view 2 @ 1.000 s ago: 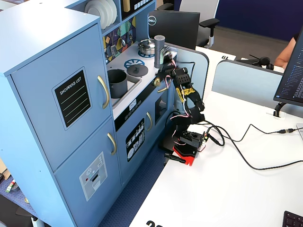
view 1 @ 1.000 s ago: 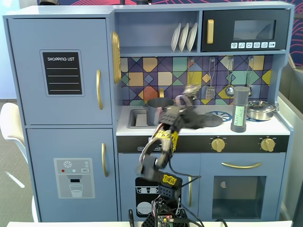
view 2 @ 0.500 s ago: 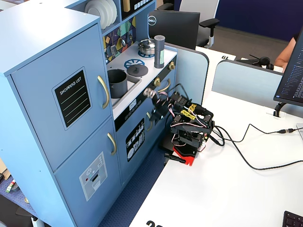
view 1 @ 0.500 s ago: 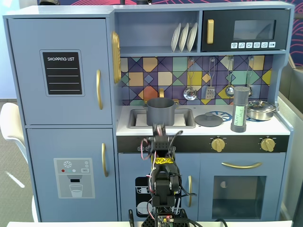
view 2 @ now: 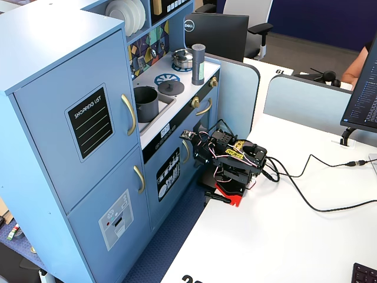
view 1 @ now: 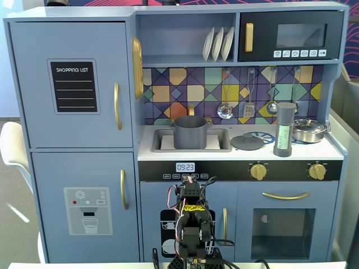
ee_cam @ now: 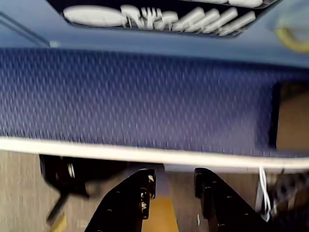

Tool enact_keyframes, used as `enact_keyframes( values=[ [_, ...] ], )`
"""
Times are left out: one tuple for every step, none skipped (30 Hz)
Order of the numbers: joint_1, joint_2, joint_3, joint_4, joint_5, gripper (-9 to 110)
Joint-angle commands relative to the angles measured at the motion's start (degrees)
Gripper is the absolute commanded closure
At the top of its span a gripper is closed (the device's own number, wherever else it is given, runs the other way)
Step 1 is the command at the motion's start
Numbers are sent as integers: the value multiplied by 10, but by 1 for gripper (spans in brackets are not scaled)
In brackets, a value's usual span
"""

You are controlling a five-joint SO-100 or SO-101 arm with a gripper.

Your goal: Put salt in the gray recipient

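Note:
The salt shaker [view 1: 285, 130] is a tall grey cylinder with a green label. It stands upright on the toy kitchen's counter, right of the sink, and also shows in the other fixed view [view 2: 198, 63]. The gray pot [view 1: 189, 131] sits in the sink [view 1: 160, 140] without a lid, and shows from the side too [view 2: 145, 103]. My arm [view 1: 193, 224] is folded low on the white table in front of the kitchen [view 2: 230, 162], far below the counter. In the wrist view my gripper [ee_cam: 175, 181] is open and empty, pointing at the blue carpet [ee_cam: 145, 96] beyond the table edge.
A grey lid [view 1: 247, 142] lies flat on the counter between the sink and the shaker. A silver pan [view 1: 309, 130] stands right of the shaker. Utensils hang on the tiled back wall [view 1: 249, 98]. Cables [view 2: 318, 188] run across the table from the arm.

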Motion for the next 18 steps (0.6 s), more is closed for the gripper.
enact_keyframes(
  values=[
    [38,11,-4,24,69,100],
    [36,11,-4,25,64,100],
    [33,11,-4,25,60,100],
    [30,11,-4,25,55,100],
    [29,11,-4,26,48,100],
    [27,11,-4,27,44,100],
    [25,11,-4,28,42,100],
    [22,11,-4,28,42,100],
    [17,11,-4,28,42,100],
    [11,11,-4,28,41,100],
    [5,11,-4,28,41,100],
    [1,11,-4,28,41,100],
    [-2,11,-4,28,41,100],
    [-3,11,-4,28,41,100],
    [-5,11,-4,28,41,100],
    [-8,11,-4,28,41,100],
    [-11,11,-4,28,40,100],
    [-14,11,-4,28,40,100]
  ],
)
